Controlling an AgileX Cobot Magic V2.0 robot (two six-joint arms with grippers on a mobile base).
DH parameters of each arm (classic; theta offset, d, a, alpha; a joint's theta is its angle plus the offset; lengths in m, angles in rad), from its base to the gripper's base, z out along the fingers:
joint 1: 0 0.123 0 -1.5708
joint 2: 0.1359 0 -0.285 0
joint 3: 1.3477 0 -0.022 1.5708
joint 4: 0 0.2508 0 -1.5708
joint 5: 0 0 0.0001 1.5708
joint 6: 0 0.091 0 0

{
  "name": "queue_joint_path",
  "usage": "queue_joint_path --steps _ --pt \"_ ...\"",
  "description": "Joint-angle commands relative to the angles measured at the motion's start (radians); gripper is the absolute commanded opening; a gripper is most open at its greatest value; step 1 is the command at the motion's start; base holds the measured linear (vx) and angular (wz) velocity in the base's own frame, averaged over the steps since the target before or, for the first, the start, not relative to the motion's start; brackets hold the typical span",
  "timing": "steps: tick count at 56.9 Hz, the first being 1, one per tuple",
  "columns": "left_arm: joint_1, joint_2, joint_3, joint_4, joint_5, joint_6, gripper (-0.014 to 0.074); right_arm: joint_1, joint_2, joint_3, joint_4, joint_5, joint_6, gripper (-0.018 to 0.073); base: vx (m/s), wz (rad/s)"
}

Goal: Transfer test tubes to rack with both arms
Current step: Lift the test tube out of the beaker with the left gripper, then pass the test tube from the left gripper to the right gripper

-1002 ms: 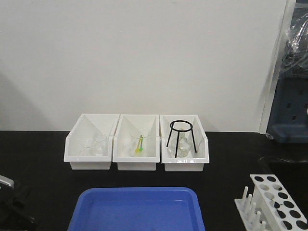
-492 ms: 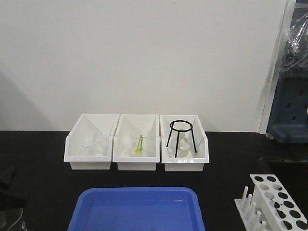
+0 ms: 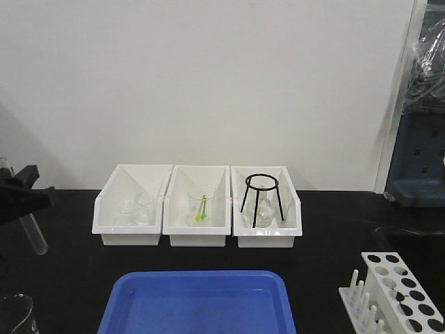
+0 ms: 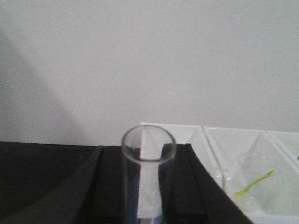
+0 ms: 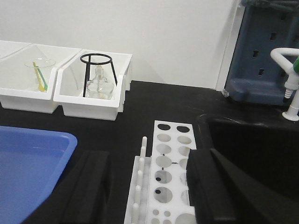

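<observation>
The test tube [image 4: 145, 186] hung nearly upright, gripped by the left hand [image 3: 26, 198], clear of the worktop [image 3: 327, 229] and far left of the rack [image 5: 170, 154]. The right hand [image 5: 147, 186] hovered wide and empty over the rack. Carrying it well would need a steady, vertical tube.

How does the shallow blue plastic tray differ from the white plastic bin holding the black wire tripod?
The blue tray is wide and shallow; the white bin is narrower, with tall walls. The tray sits nearer the camera, the bin farther back. Both rest on the black tabletop.
</observation>
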Motion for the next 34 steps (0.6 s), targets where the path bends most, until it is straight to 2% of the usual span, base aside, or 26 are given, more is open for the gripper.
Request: queue_joint_path --steps 1,6,10,14,21,34 --pt "-0.036 -0.002 -0.074 0.004 -0.047 -0.109 -0.0004 -0.007 0.003 -0.035 -0.005 -0.063 0.007 0.0437 0.0 0.0" --pt "-0.075 0.033 -0.097 0.027 -0.054 -0.186 -0.0004 -0.007 0.028 -0.059 -0.006 0.059 0.003 0.0423 0.0 0.0" --pt "-0.111 0.067 -0.113 0.071 -0.07 -0.249 -0.0004 -0.002 0.084 -0.106 -0.006 0.187 -0.013 0.042 0.0 0.0" --pt "-0.148 0.106 -0.131 0.125 -0.076 -0.314 -0.0004 0.021 0.15 -0.159 -0.005 0.253 -0.037 0.0421 0.0 0.0" --pt "-0.206 0.185 -0.155 0.23 -0.108 -0.431 -0.0004 0.106 0.291 -0.249 -0.005 0.225 -0.104 0.0424 0.0 0.0" --pt "-0.269 0.317 -0.156 0.393 -0.298 -0.721 -0.0004 0.305 0.584 -0.457 -0.005 0.19 -0.142 0.0453 0.0 0.0"
